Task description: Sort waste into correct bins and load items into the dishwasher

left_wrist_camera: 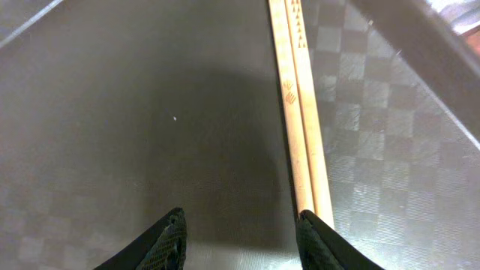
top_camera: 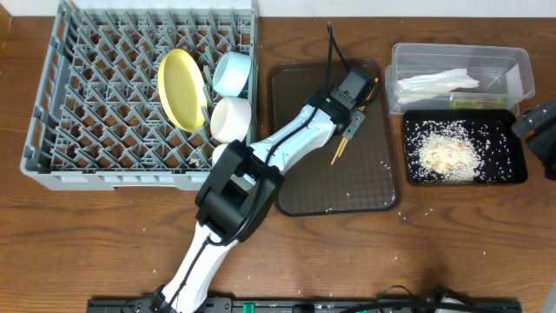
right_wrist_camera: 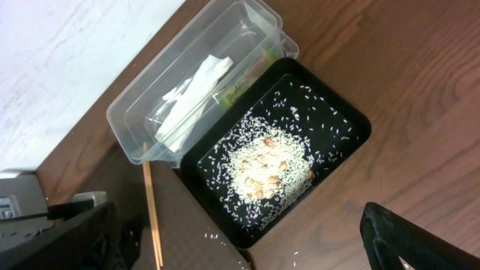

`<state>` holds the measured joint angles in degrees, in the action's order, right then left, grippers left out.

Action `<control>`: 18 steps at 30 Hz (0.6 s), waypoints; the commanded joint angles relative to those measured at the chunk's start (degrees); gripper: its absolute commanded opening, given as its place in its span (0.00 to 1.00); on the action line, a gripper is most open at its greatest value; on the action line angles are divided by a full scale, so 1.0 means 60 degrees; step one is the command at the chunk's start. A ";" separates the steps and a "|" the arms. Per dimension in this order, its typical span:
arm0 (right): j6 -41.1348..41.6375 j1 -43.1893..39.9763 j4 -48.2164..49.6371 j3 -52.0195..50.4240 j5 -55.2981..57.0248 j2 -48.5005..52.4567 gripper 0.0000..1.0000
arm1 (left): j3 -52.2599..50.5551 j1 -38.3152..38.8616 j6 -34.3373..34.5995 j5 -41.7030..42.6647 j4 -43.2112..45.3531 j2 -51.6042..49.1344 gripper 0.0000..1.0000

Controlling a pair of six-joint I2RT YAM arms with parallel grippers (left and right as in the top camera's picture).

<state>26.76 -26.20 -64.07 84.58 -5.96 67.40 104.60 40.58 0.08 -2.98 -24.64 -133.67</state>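
A pair of wooden chopsticks [top_camera: 339,152] [left_wrist_camera: 300,112] lies on the brown serving tray [top_camera: 295,113]. My left gripper [top_camera: 352,130] [left_wrist_camera: 244,217] hangs low over the tray, open. Its right fingertip [left_wrist_camera: 315,232] sits beside the chopsticks, and nothing is between the fingers. The grey dish rack [top_camera: 113,180] holds a yellow plate [top_camera: 181,89], a light-blue bowl [top_camera: 233,74] and a white bowl [top_camera: 231,119]. The clear tub [top_camera: 512,61] [right_wrist_camera: 150,97] holds the napkin [top_camera: 439,83] [right_wrist_camera: 191,94] and the wrapper [right_wrist_camera: 236,90]. Rice and scraps [top_camera: 447,152] [right_wrist_camera: 266,165] fill the black tray [top_camera: 408,148]. My right gripper [top_camera: 539,126] [right_wrist_camera: 236,225] is open above it.
A few rice grains lie scattered on the brown tray's lower right part [right_wrist_camera: 217,238] and on the wooden table. The left arm stretches diagonally from the front edge across the tray's left rim, close to the rack's front right corner.
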 commanded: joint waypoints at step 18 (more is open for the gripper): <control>0.0106 -0.0095 -0.0011 0.0025 -0.0011 0.0000 0.99 | 0.0084 -0.0015 -0.0073 0.0168 -0.0058 -0.0532 0.50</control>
<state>26.79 -26.20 -64.07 84.58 -5.96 67.40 104.60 40.58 0.10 -2.26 -24.69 -135.55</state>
